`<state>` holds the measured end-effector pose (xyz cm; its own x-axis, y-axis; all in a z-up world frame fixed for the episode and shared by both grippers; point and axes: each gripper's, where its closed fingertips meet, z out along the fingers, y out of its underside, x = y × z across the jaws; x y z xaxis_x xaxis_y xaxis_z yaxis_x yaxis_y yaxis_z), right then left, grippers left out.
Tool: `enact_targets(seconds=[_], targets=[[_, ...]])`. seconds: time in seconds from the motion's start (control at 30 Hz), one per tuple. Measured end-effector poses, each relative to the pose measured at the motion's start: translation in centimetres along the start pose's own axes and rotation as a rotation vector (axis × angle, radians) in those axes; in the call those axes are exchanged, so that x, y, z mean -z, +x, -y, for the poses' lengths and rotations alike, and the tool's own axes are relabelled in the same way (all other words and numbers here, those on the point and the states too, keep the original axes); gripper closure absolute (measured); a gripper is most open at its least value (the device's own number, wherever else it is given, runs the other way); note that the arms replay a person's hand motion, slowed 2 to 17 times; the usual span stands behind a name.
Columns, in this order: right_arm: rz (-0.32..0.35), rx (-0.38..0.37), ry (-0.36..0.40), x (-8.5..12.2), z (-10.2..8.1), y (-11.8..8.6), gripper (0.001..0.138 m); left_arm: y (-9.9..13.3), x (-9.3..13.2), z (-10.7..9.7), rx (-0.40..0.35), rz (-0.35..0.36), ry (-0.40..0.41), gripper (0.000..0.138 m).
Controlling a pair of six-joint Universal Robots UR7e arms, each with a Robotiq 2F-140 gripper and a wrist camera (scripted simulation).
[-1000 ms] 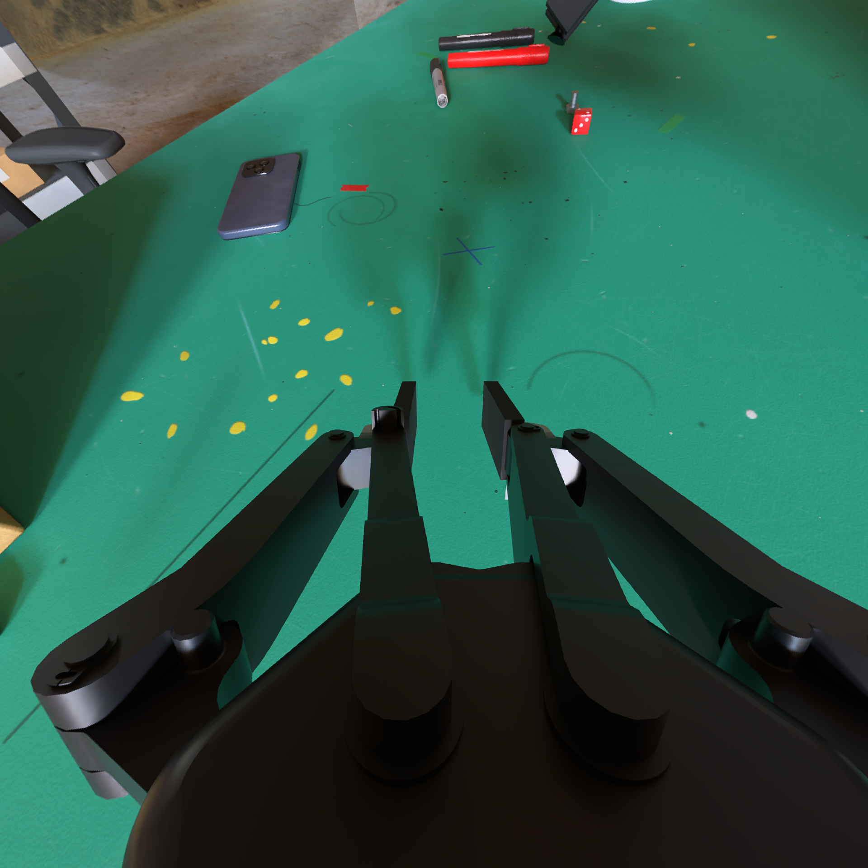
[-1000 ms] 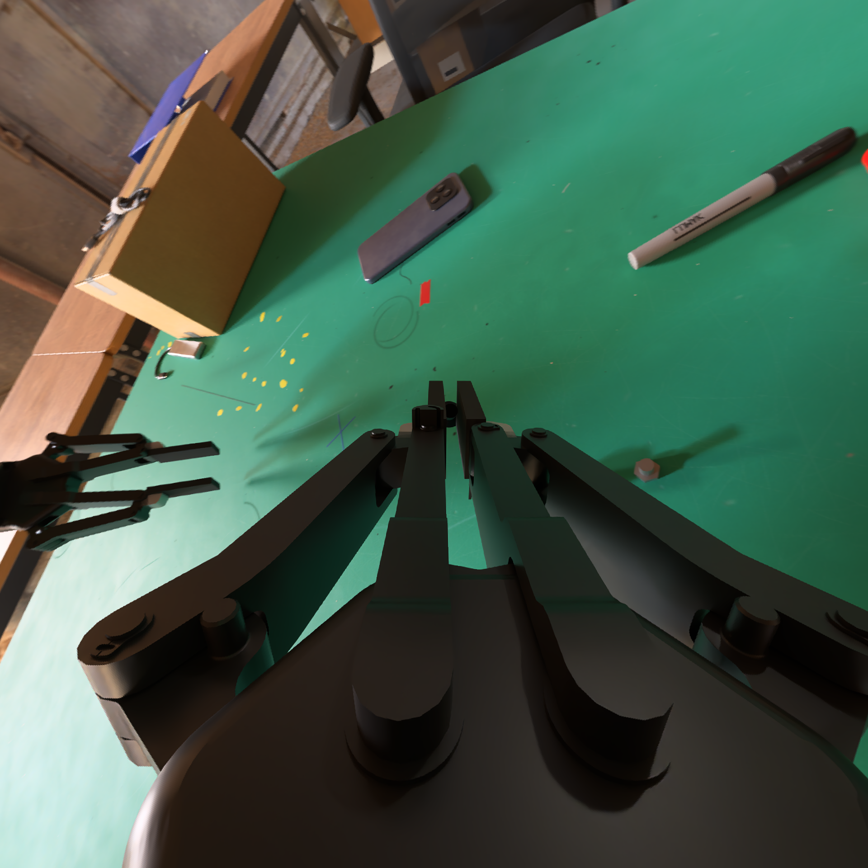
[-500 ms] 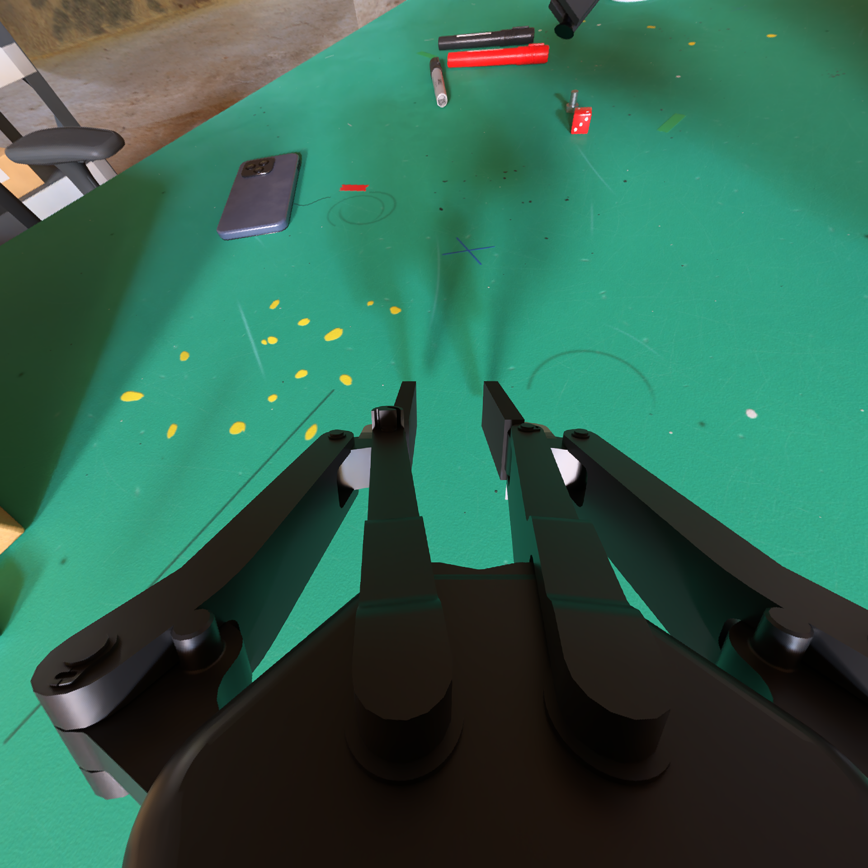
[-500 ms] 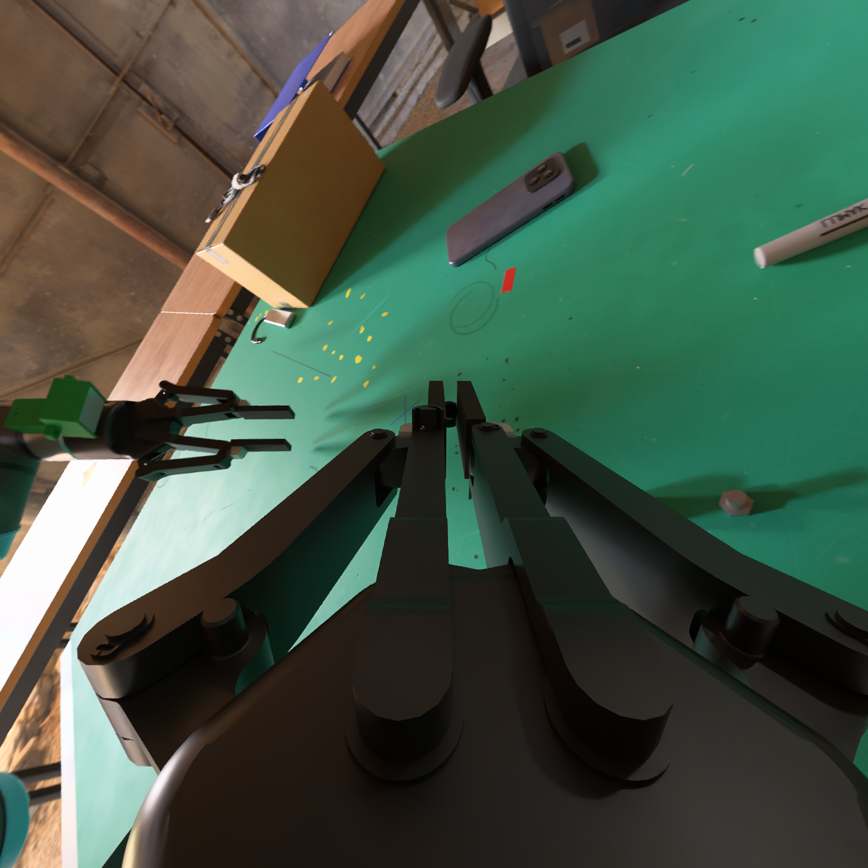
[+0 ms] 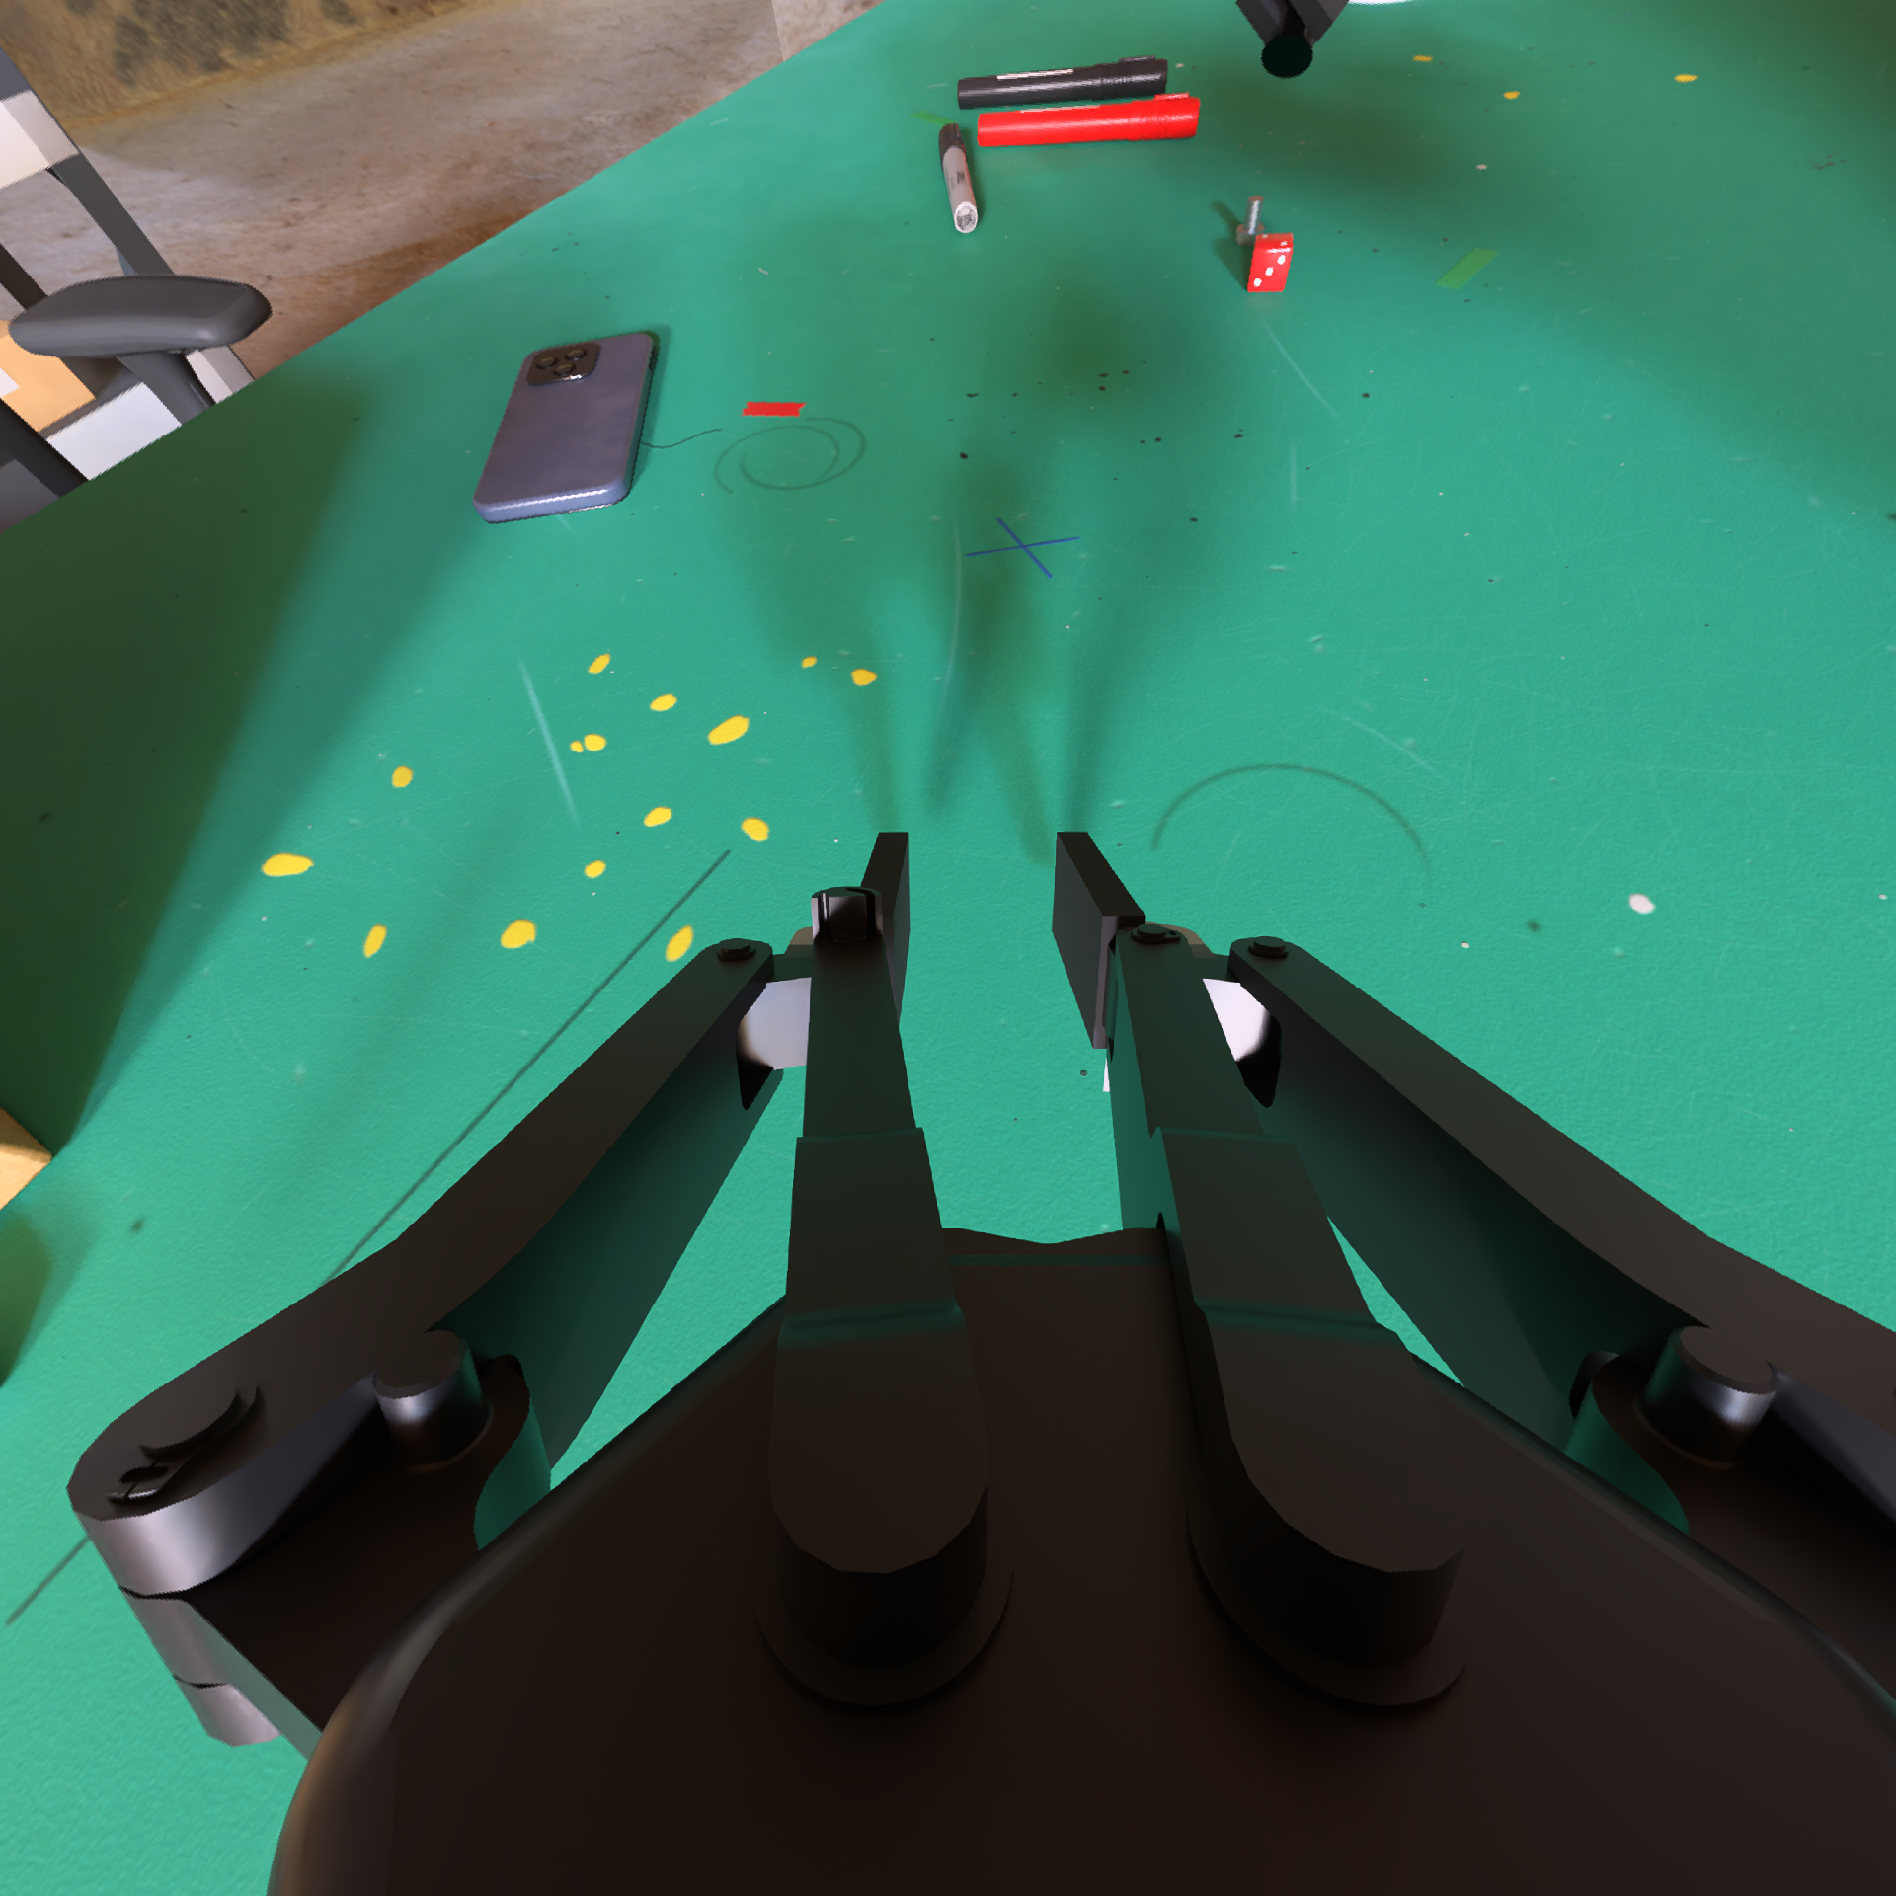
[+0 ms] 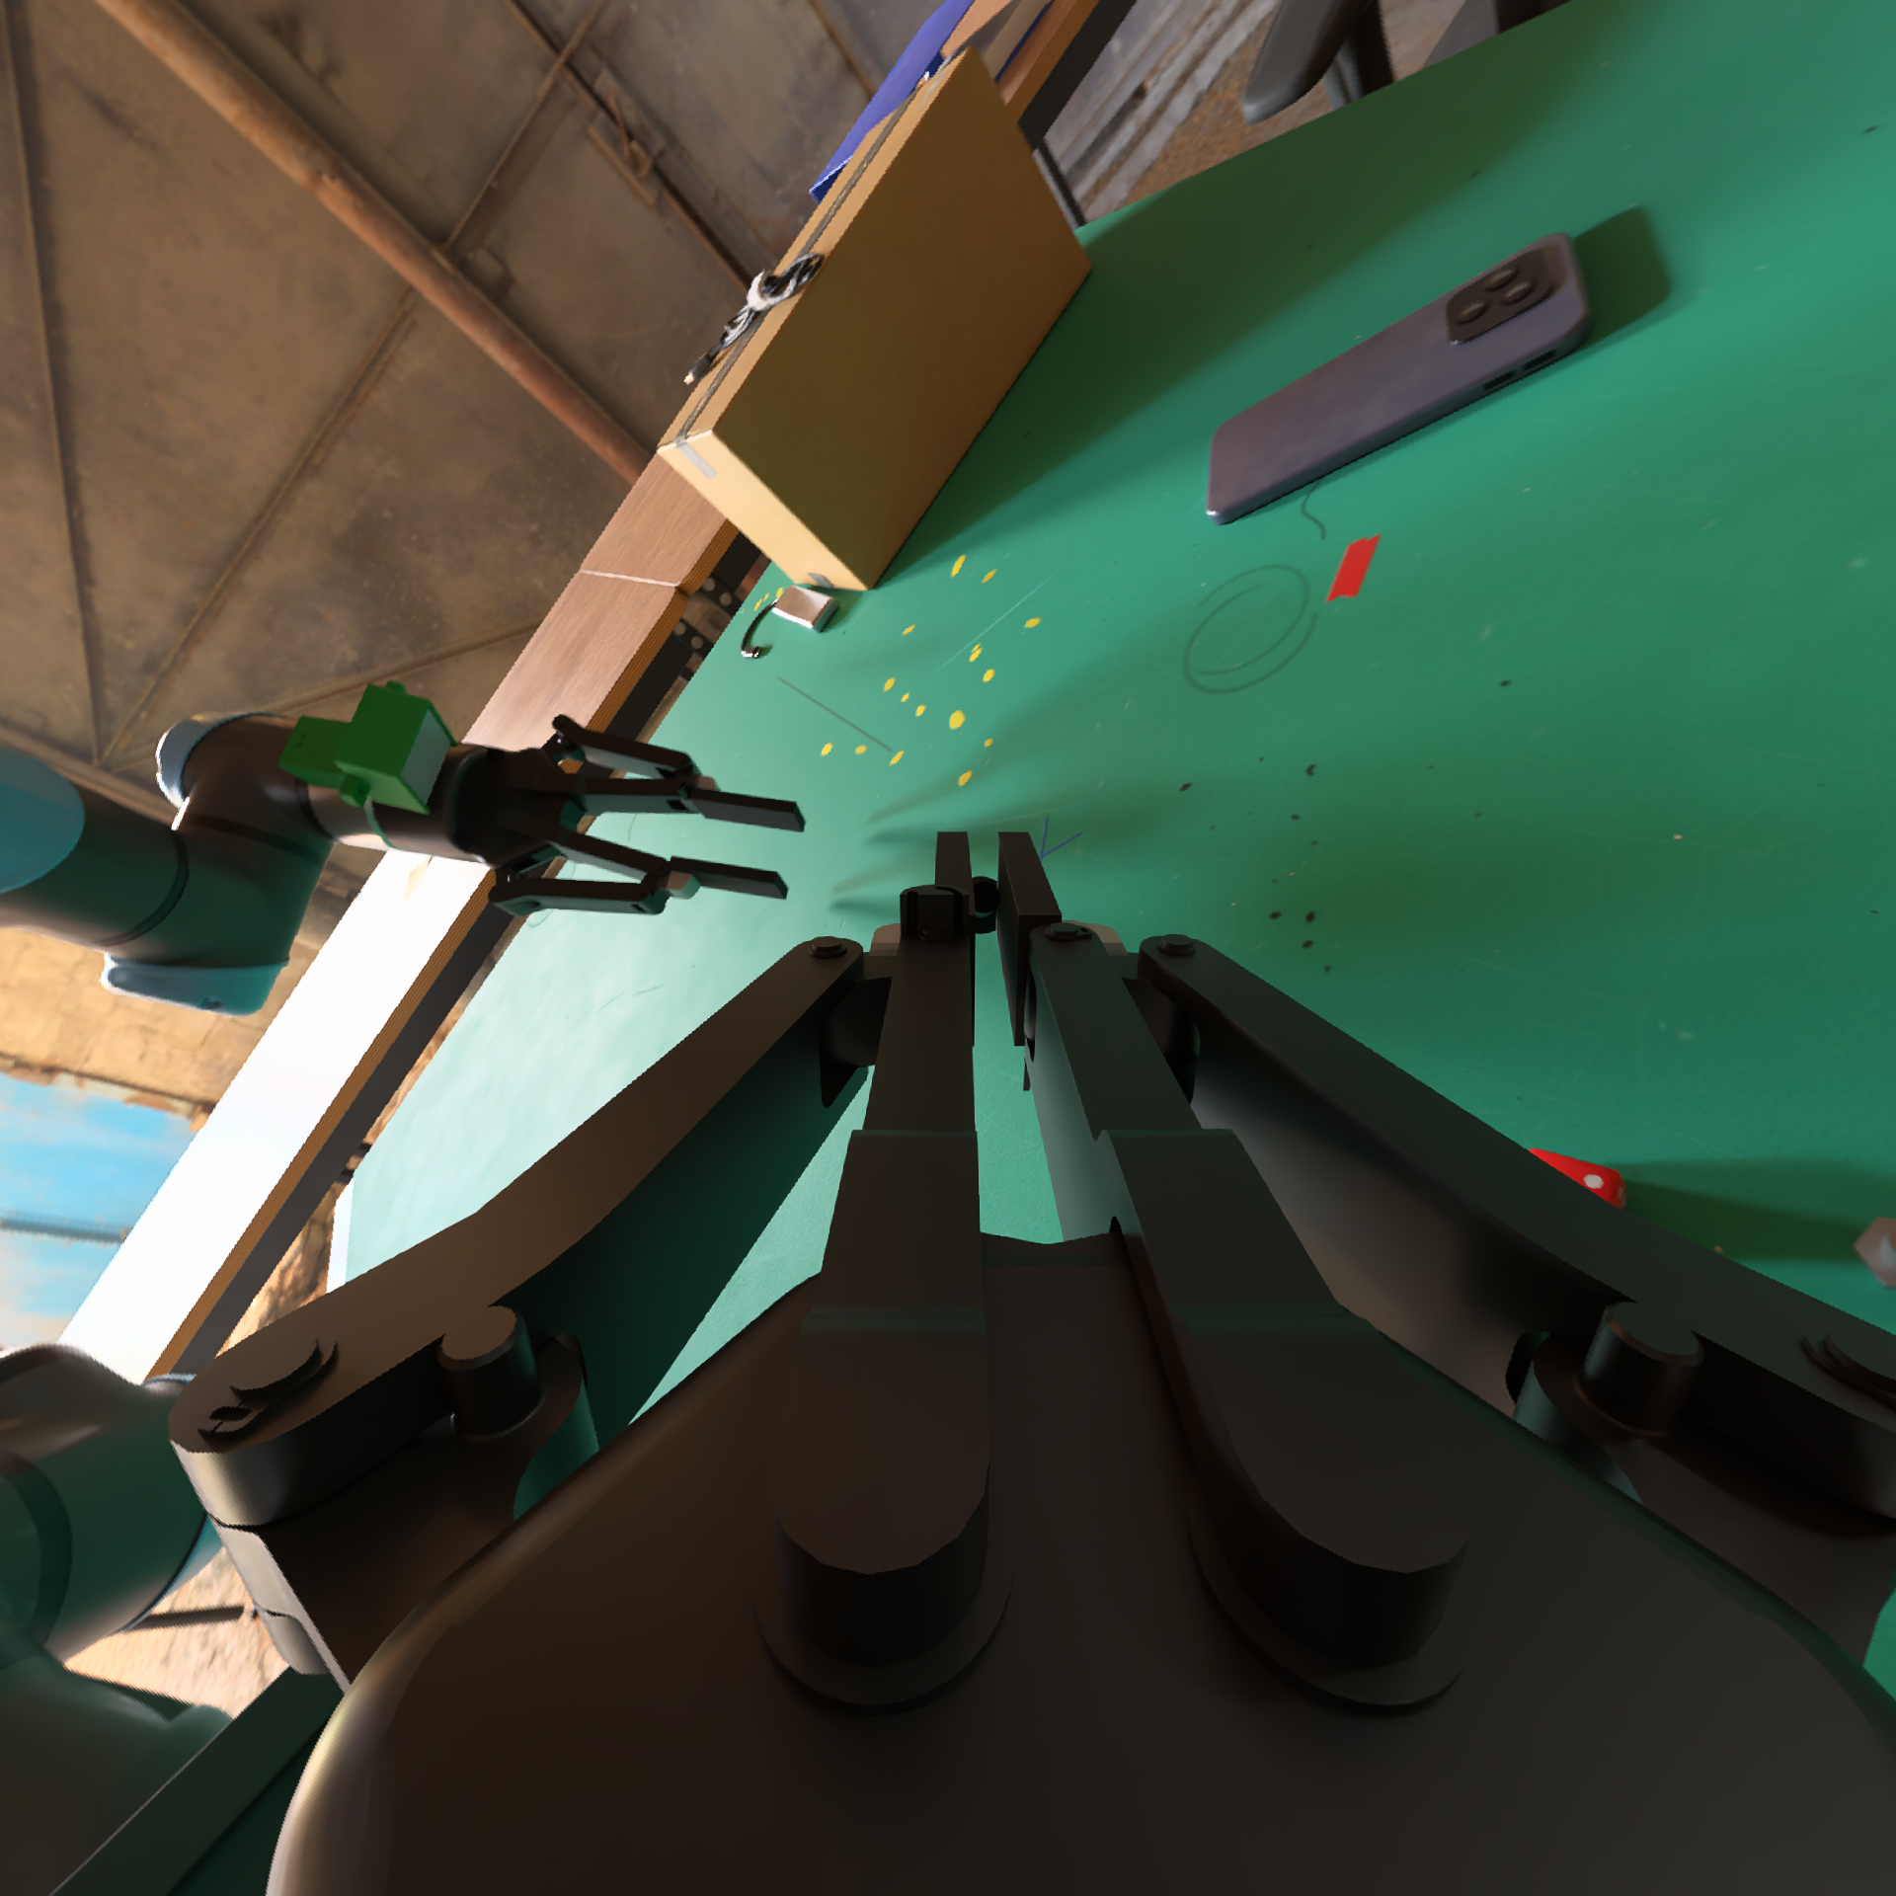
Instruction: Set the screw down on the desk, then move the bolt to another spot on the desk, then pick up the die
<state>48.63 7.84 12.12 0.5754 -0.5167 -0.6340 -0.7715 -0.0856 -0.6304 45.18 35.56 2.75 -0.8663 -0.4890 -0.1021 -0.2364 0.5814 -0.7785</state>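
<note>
Apparently the screw [image 6: 983, 895] is not yet down. A small dark piece, hard to make out, sits pinched between the nearly closed jaws of the right gripper [image 6: 983, 852], which hangs above the green desk [image 6: 1539, 821]; I take that piece to be the screw. So step one is unfinished, and it needs a descent and a release.

In the left wrist view, the bolt [image 5: 1252, 218] stands upright at about one o'clock, far up the desk. The red die [image 5: 1269, 264] sits just beside it on the near side; I cannot tell whether they touch. Both look untouched, so moving the bolt and lifting the die remain.

The left gripper [image 5: 980, 852] is spread and empty, hovering over bare desk well apart from both.

Further out in that view, three markers [image 5: 1085, 120] lie at twelve o'clock and a phone [image 5: 569, 426] lies flat at eleven. From the right wrist, a brown box [image 6: 872, 339] stands at the desk's edge at twelve o'clock.
</note>
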Motion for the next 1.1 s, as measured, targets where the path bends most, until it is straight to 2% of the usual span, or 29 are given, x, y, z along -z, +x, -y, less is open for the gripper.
enact_targets(seconds=[0.2,0.4,0.83,1.1], targets=[[0.036,0.061,-0.068,-0.9,-1.2,-1.2,0.131,0.0,0.0,0.0,0.000,0.000,0.000,0.101],[0.022,0.149,-0.167,-2.1,-3.0,-1.7,0.131,0.0,0.0,0.0,0.000,0.000,0.000,0.101],[-0.089,0.394,-0.394,-4.6,-7.3,-2.0,0.131,0.0,0.0,0.0,0.000,-0.001,0.001,0.101],[-0.159,0.527,-0.476,-5.7,-8.9,-1.9,0.131,0.0,0.0,0.0,0.000,0.000,0.001,0.101]])
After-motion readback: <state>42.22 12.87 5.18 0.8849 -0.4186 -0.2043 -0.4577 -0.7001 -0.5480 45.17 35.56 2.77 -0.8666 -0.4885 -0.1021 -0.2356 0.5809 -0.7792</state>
